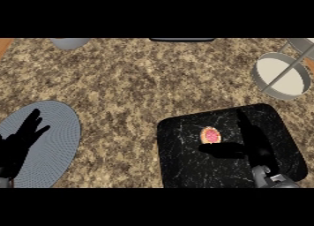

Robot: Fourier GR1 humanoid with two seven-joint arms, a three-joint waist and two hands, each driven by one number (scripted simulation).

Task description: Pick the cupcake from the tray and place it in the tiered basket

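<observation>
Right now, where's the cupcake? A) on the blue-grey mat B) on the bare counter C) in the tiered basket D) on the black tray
D: the cupcake sits on the black tray, with the right hand just beside it; the tiered basket at the upper right holds nothing visible.

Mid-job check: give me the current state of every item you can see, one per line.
Cupcake: on the tray, not lifted.
Tray: flat on the counter, holding the cupcake.
Tiered basket: far right, nothing visible in the lower tier.
Right hand: over the tray beside the cupcake.
Left hand: open, resting over the round mat.
</observation>
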